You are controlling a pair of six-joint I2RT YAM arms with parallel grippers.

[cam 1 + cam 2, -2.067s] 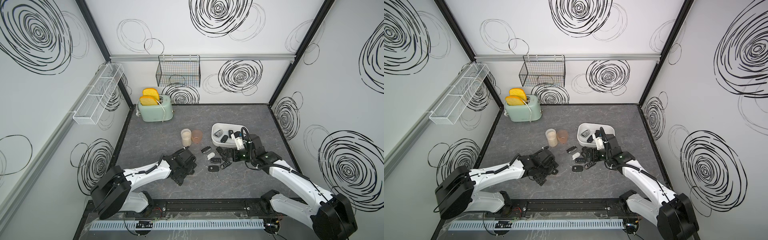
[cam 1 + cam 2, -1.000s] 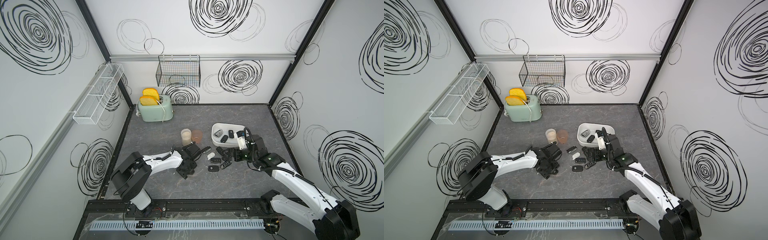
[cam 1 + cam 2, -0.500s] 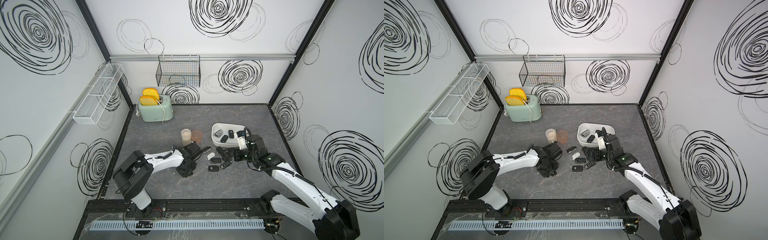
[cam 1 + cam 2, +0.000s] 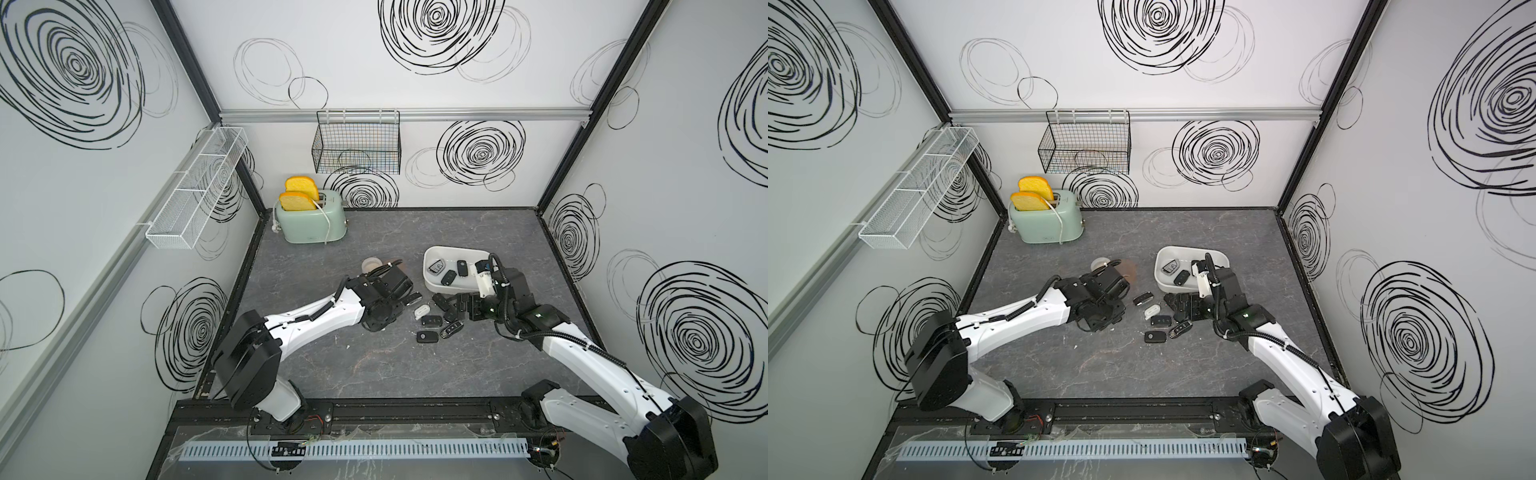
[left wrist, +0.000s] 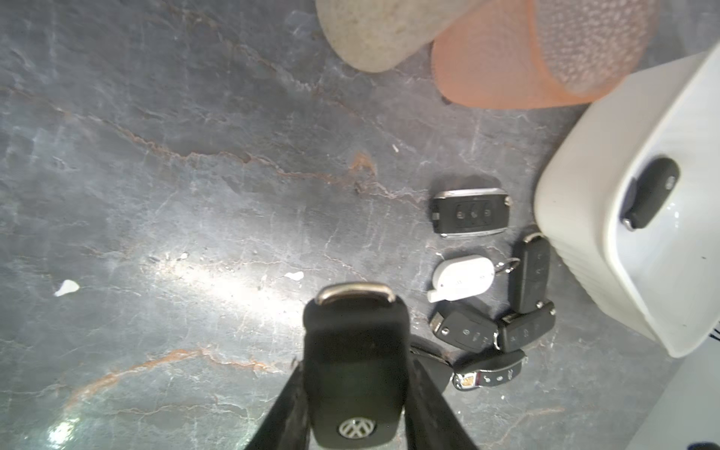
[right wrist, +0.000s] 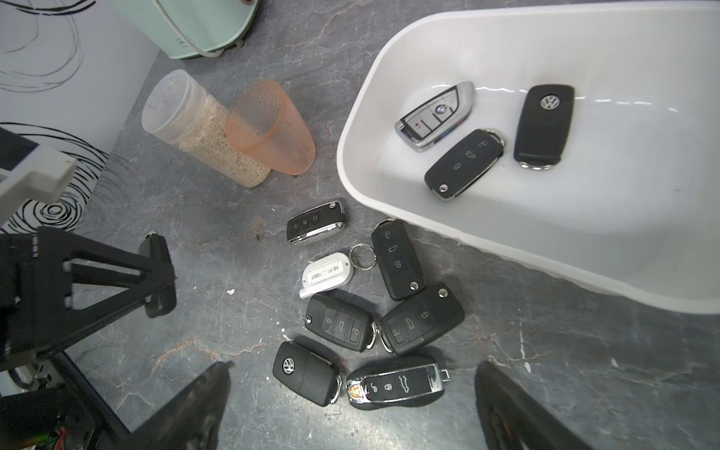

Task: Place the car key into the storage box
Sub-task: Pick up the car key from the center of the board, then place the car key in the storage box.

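Observation:
The left gripper (image 5: 356,374) is shut on a black car key (image 5: 356,366) with a VW badge, gripped by its sides. That key (image 6: 157,272) stands on end low over the table, left of the key pile. In both top views the left gripper (image 4: 380,320) (image 4: 1096,322) sits left of the pile. The white storage box (image 4: 453,251) (image 4: 1187,249) (image 6: 389,54) holds three keys. Several more keys (image 6: 389,315) lie on the table in front of it. The right gripper (image 6: 354,405) (image 4: 455,309) hangs open over the pile with nothing between its fingers.
A clear jar of sand (image 6: 202,132) and an orange cup (image 6: 272,128) stand close behind the left gripper. A green toaster (image 4: 311,224) sits at the back left. A black wire basket (image 4: 357,145) and a white mesh rack (image 4: 195,191) hang on the walls.
The left arm has come forward to the key pile and its gripper has shut on the black key. The right arm has stayed open over the pile.

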